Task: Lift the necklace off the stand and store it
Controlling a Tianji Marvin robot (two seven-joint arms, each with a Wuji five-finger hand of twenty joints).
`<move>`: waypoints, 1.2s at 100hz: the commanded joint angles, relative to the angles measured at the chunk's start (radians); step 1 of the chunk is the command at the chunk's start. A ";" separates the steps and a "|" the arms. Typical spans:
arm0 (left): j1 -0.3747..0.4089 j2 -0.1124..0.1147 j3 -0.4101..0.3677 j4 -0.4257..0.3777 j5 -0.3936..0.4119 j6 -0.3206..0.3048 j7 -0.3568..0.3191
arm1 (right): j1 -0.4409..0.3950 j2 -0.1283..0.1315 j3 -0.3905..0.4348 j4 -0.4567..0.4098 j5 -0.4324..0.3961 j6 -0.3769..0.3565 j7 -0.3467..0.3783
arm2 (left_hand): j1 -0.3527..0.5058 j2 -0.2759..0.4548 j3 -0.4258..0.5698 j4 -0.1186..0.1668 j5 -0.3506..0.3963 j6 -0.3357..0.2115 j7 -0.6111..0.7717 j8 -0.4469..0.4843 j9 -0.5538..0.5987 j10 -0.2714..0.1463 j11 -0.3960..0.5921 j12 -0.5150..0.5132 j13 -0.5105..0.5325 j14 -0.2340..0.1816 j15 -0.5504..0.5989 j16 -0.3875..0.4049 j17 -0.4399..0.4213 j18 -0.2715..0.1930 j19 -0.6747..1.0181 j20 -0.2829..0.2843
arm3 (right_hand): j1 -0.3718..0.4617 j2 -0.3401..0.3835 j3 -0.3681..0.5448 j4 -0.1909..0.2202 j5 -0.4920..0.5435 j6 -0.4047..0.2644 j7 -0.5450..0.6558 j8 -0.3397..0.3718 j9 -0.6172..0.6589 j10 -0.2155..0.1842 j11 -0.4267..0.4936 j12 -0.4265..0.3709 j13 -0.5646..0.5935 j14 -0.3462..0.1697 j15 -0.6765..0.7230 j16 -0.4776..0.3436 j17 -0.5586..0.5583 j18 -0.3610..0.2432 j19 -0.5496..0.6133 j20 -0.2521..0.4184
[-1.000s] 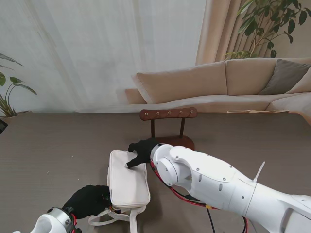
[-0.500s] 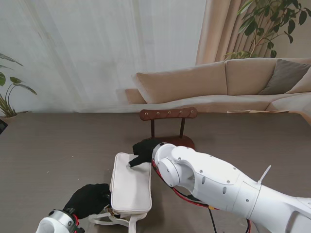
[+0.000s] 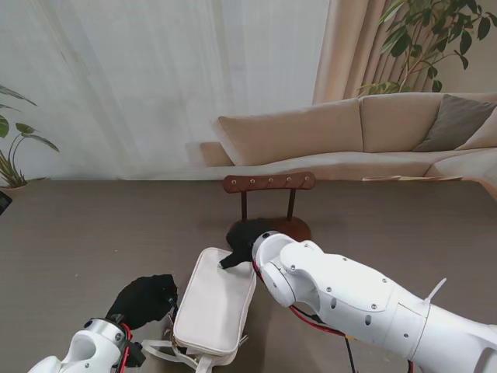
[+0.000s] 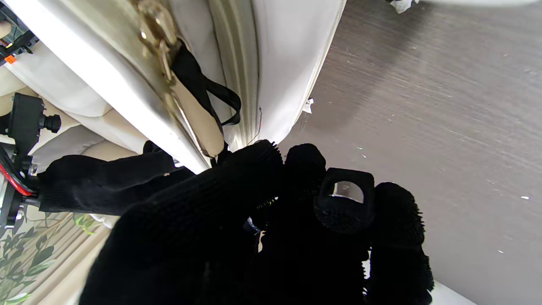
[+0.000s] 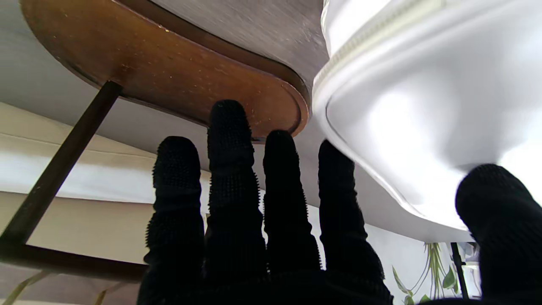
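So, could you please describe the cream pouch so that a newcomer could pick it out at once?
Start at the dark brown wooden necklace stand in the middle of the grey-brown table. Just nearer to me lies the cream zippered fabric pouch, between the two black-gloved hands. It is the only pale, soft, rectangular thing on the table, with straps trailing from its near end.

Matt cream cloth on the pouch (image 3: 215,305), smooth and faintly sheened just beside the thumb of the right hand (image 5: 271,220). Pale gold metal on the zipper pull (image 4: 157,31), glossy, just past the fingertips of the left hand (image 4: 271,228). Black knitted gloves on both hands, rough with tiny nubs. Brown wood on the stand's base (image 5: 169,72), satin, lightly speckled, ahead of the right fingertips. Grey-brown table top (image 4: 444,106), matt, finely streaked grain.
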 commanded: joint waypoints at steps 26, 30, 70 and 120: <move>-0.015 -0.001 -0.018 0.004 0.003 0.015 -0.043 | 0.089 -0.001 -0.108 0.044 0.060 0.074 0.072 | 0.019 0.002 0.067 -0.010 0.062 -0.018 0.060 0.024 0.037 0.028 0.011 -0.008 0.031 0.019 -0.009 -0.006 0.014 0.008 0.060 -0.004 | 0.087 -0.011 -0.046 0.021 0.185 -0.012 0.090 -0.005 0.051 0.012 0.080 0.026 0.012 -0.007 0.085 0.040 -0.053 0.007 0.019 0.019; -0.020 0.000 -0.021 0.005 0.003 0.018 -0.045 | 0.089 -0.001 -0.109 0.047 0.063 0.078 0.072 | 0.019 0.002 0.067 -0.010 0.063 -0.016 0.060 0.023 0.037 0.029 0.011 -0.008 0.033 0.021 -0.009 -0.007 0.014 0.009 0.059 -0.004 | 0.148 -0.013 -0.069 0.027 0.295 -0.034 0.130 0.017 0.141 -0.004 0.104 0.048 0.069 -0.024 0.133 0.058 -0.013 0.006 0.050 0.021; -0.115 -0.003 0.006 0.058 -0.024 0.036 -0.043 | 0.051 0.010 -0.065 0.040 0.149 0.145 0.076 | 0.017 -0.001 0.071 -0.011 0.066 -0.016 0.056 0.024 0.040 0.027 0.010 -0.010 0.040 0.023 -0.015 -0.014 0.023 0.010 0.061 -0.008 | 0.268 -0.134 0.078 0.234 0.751 -0.023 0.274 0.276 0.643 -0.026 0.201 0.270 0.308 -0.084 0.750 0.275 0.332 0.043 0.312 0.017; -0.219 -0.011 0.044 0.130 -0.058 0.071 -0.015 | -0.141 0.074 0.118 -0.118 -0.008 0.097 0.143 | 0.018 -0.003 0.075 -0.012 0.070 -0.012 0.052 0.027 0.043 0.032 0.009 -0.010 0.044 0.034 -0.018 -0.018 0.024 0.017 0.060 -0.013 | 0.100 -0.132 0.099 0.115 0.588 -0.089 0.049 0.182 0.522 -0.035 0.060 0.219 0.307 -0.078 0.564 0.178 0.238 0.028 0.248 -0.003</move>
